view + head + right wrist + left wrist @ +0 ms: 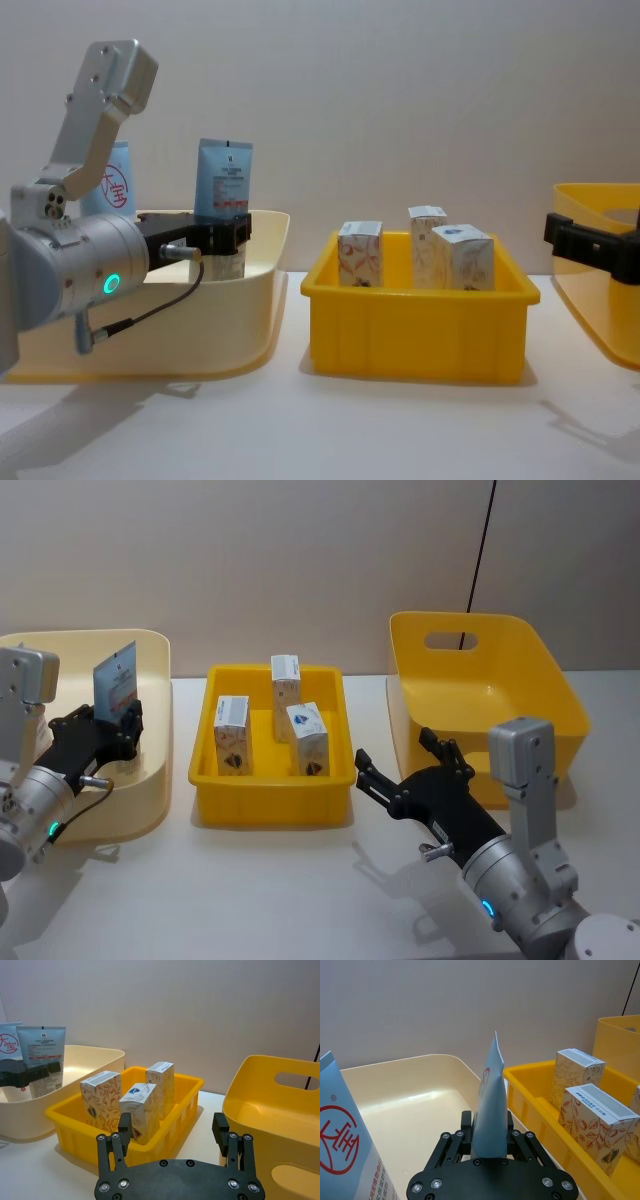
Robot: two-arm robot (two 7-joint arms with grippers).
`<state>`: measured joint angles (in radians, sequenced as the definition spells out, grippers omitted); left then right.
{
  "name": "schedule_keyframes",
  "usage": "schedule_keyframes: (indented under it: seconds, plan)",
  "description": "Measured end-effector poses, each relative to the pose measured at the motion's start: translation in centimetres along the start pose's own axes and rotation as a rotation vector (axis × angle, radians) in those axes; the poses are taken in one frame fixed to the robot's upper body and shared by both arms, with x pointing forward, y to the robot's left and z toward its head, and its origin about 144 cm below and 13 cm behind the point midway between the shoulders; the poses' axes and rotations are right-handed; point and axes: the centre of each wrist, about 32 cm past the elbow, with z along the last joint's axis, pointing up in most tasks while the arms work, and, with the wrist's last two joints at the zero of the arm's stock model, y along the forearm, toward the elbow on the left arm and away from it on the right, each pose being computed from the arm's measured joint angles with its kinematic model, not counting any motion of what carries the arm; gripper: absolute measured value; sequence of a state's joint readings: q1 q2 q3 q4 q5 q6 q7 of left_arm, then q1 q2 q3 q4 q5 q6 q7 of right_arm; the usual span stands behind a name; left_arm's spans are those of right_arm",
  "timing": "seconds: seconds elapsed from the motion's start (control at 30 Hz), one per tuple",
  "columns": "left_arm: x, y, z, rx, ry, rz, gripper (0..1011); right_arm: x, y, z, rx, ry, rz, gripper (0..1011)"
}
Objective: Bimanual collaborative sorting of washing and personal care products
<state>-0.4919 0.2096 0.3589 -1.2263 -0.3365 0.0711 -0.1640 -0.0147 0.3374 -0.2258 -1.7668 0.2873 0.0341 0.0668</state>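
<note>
Left end effector [125, 718]: I'm clamping a light-blue squeeze tube [115, 677], left of the shallow yellow plastic tray [270, 790].
Right end effector [398, 752]: gaping wide, empty, right of it.
Remaining, I judge: three white patterned cartons [231, 735] sitting inside.

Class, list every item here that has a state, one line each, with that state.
Light-blue squeeze tube with red print: upright, clamped by left gripper in pale cream bin.
Second such tube: upright.
Three white patterned cartons: upright in yellow tray.
Right gripper: open, holding nothing.
</note>
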Motion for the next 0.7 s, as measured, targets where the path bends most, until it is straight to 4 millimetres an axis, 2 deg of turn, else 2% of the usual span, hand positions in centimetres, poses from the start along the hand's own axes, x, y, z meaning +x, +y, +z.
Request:
schedule_keyframes:
  seconds: [0.3, 0.7]
  plan:
    - [0.0, -0.06, -0.01, 0.0, -0.001, -0.001, 294, 0.0, 0.0, 0.0, 0.0, 0.0, 0.0, 1001]
    - [0.66, 0.24, 0.15, -0.04, -0.001, -0.018, 292, 0.0, 0.0, 0.0, 0.0, 0.0, 0.0, 1001]
